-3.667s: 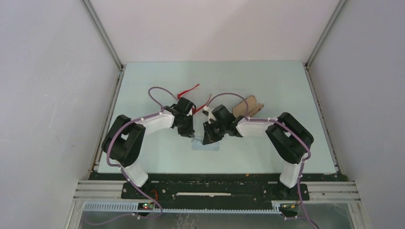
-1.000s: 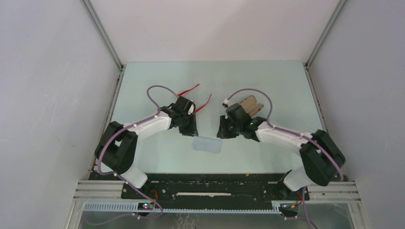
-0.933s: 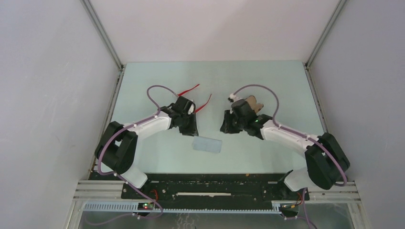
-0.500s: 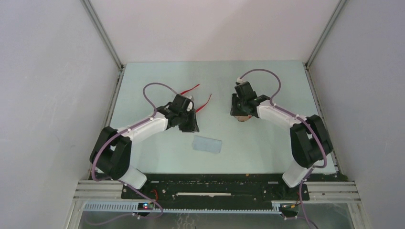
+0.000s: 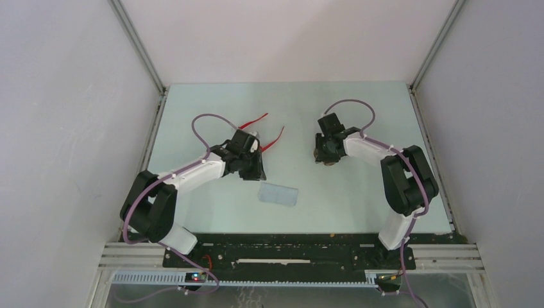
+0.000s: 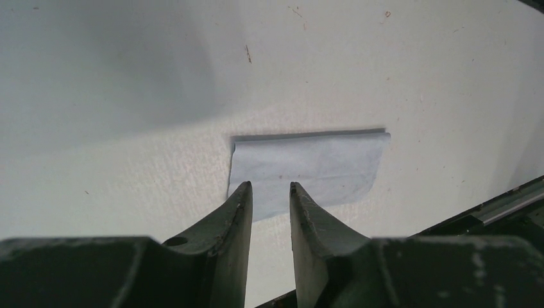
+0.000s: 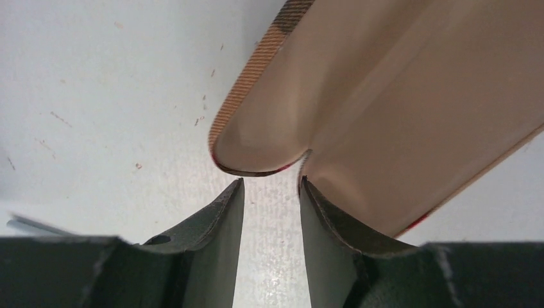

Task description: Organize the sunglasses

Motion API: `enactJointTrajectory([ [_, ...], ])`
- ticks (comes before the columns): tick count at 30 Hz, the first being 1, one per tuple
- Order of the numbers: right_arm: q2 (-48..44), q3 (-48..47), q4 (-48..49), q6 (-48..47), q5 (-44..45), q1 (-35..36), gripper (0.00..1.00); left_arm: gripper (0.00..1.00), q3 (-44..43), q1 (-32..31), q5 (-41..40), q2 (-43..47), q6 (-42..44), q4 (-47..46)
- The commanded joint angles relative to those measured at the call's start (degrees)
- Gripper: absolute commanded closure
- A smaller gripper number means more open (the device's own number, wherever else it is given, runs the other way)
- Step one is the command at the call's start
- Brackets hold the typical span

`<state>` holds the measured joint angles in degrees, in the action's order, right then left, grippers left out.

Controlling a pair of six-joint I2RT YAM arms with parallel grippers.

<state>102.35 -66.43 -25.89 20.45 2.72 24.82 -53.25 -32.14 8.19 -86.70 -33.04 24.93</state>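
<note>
Right hand parted just beside case edge

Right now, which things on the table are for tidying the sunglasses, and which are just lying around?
For the job:
- red sunglasses
- brown case, lying open, probably where they go
- pale blue cloth, lying flat

Just lying about:
- nothing

No text, label, brand or number can be read on anything here.
</note>
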Motion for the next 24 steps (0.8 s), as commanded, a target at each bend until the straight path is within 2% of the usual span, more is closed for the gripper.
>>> enactJointTrajectory([
  [1, 0.07, -0.39, -0.87, -0.57, -2.04, 2.21, 0.54, 0.67, 0.34, -0.29, 0.08, 1.02, 0.07, -0.93],
  [7, -0.04, -0.36, 0.17, 0.73, -5.76, 4.22, 0.54, 0.68, 0.06, -0.36, 0.06, 0.49, 0.25, -0.82],
  [14, -4.18, -1.74, -0.79, -3.81, -2.81, 3.18, 0.54, 0.68, -0.20, -0.29, 0.23, 0.65, 0.78, -0.44],
  [20, -1.06, -6.33, -5.58, -8.35, 3.59, 2.00, 0.37, 0.67, -0.08, -0.33, 0.45, 0.72, 0.61, -0.67],
  [24, 2.05, -8.09, -8.90, -9.87, 4.85, 2.05, 0.35, 0.67, 0.08, -0.24, 0.50, 1.02, 0.77, -0.49],
])
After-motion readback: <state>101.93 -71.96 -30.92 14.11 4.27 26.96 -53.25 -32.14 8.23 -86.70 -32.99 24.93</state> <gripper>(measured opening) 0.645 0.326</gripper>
